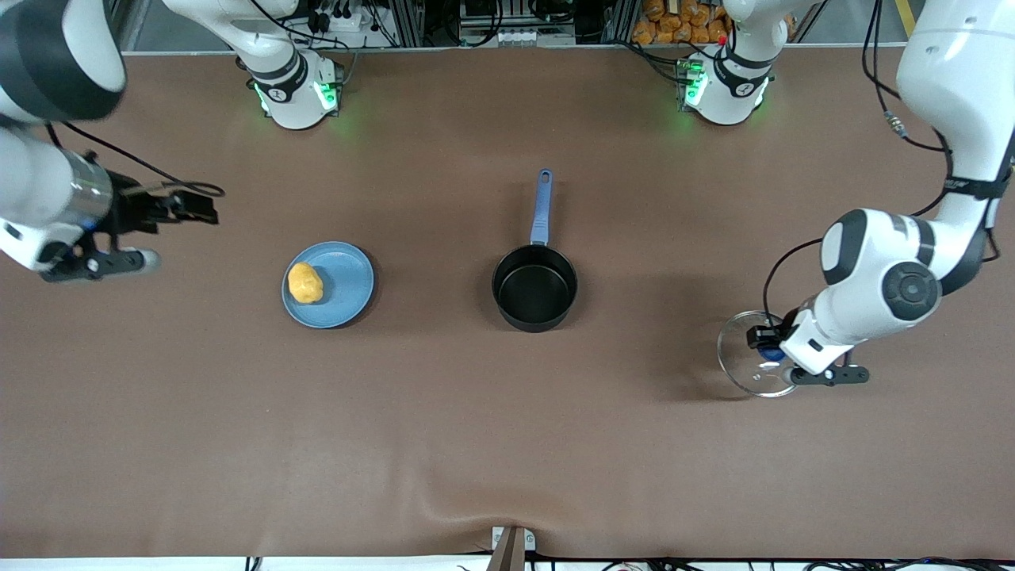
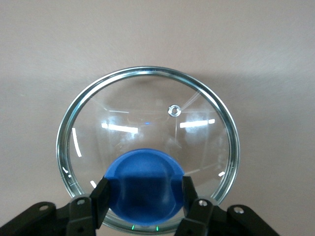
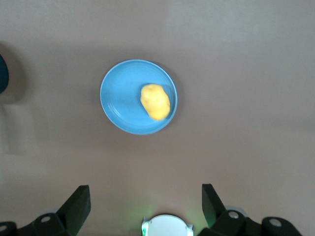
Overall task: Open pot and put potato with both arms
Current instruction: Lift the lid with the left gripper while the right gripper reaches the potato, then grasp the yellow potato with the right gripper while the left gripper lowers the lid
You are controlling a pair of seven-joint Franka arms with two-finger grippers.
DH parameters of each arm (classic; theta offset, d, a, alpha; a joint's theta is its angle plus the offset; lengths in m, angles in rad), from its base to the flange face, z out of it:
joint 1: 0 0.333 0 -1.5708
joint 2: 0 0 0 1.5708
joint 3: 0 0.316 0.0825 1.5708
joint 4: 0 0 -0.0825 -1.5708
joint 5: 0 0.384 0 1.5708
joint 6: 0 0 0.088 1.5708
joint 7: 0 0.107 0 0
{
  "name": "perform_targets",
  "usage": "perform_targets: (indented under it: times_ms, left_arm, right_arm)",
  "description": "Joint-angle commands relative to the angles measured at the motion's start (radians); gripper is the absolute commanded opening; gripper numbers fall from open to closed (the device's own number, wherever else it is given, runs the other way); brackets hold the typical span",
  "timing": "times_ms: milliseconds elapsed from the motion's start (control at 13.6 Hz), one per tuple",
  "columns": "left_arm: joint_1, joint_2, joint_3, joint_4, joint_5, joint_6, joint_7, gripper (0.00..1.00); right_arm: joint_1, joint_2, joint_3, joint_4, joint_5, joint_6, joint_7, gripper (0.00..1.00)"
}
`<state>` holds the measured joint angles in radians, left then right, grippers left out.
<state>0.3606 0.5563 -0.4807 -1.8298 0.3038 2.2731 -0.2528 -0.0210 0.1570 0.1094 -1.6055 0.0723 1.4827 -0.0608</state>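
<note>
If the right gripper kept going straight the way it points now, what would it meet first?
Probably bare table, not the potato. The right gripper is open and points down at the cloth; the plate with the potato sits off its line, toward the pot. Depth is hard to judge, so this is a best estimate.

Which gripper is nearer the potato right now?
Right. The right gripper hangs open above the table off the plate's edge, toward the right arm's end. The left gripper is past the pot, shut on the lid's knob; the potato sits untouched.

Glossy glass lid (image 2: 147, 137), shiny steel rim; tabletop (image 1: 444, 428) seemingly matt.
</note>
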Motion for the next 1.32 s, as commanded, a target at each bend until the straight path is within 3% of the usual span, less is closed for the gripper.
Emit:
perform_targets:
  times_ms: [0,220,293,366,440,953,1246]
  left_arm:
    - [0.029,0.028,-0.012,-0.019,0.096,0.038,-0.009,0.00]
    - [0.032,0.056,-0.012,-0.014,0.106,0.048,-0.011,0.04]
    - [0.028,0.062,-0.012,-0.008,0.104,0.048,-0.023,0.24]
    - [0.026,0.065,-0.012,-0.006,0.104,0.048,-0.026,0.75]
    - [0.027,0.066,-0.012,-0.002,0.104,0.048,-0.026,1.00]
    - [0.032,-0.004,-0.015,0.079,0.106,0.037,-0.002,1.00]
    - [0.032,-0.081,-0.018,0.135,0.094,-0.021,0.000,1.00]
  right_arm:
    - [0.025,-0.027,0.000,-0.186,0.017,0.172,-0.042,1.00]
    - [0.055,-0.031,0.001,-0.396,0.017,0.429,-0.062,1.00]
    - [0.073,-0.031,0.000,-0.472,0.017,0.535,-0.062,1.00]
    - [0.088,-0.030,0.000,-0.546,0.015,0.642,-0.067,1.00]
    - [0.099,-0.025,0.000,-0.591,0.015,0.718,-0.082,1.00]
    - [0.084,0.111,-0.002,-0.706,0.004,1.045,-0.185,1.00]
    - [0.075,0.173,-0.004,-0.706,-0.006,1.111,-0.264,0.98]
